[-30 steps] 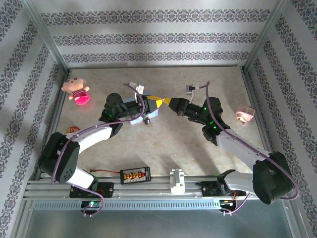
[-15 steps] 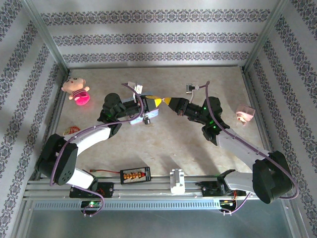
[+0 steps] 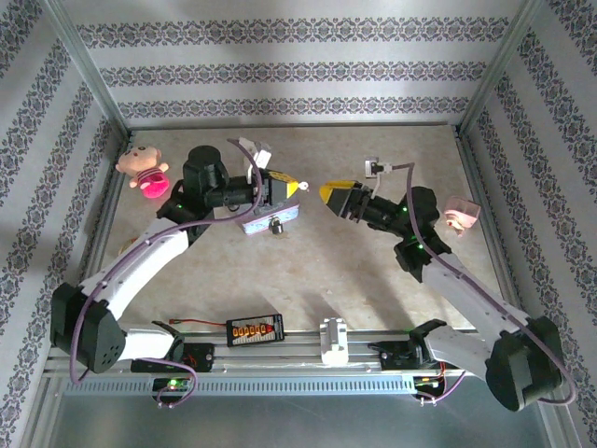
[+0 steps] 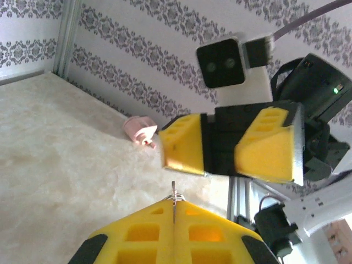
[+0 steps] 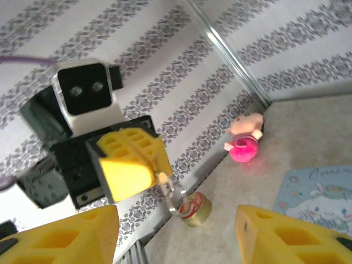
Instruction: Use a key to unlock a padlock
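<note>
As left claw pinches key ring, right claw gapes opposite.

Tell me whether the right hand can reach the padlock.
Probably yes: the open right hand hangs right of the padlock, which lies uncovered at the near edge of the tin. The left hand, shut on the key, is farther back, not between them.

top external: overhead, far | wrist views: close, level, facing each other
</note>
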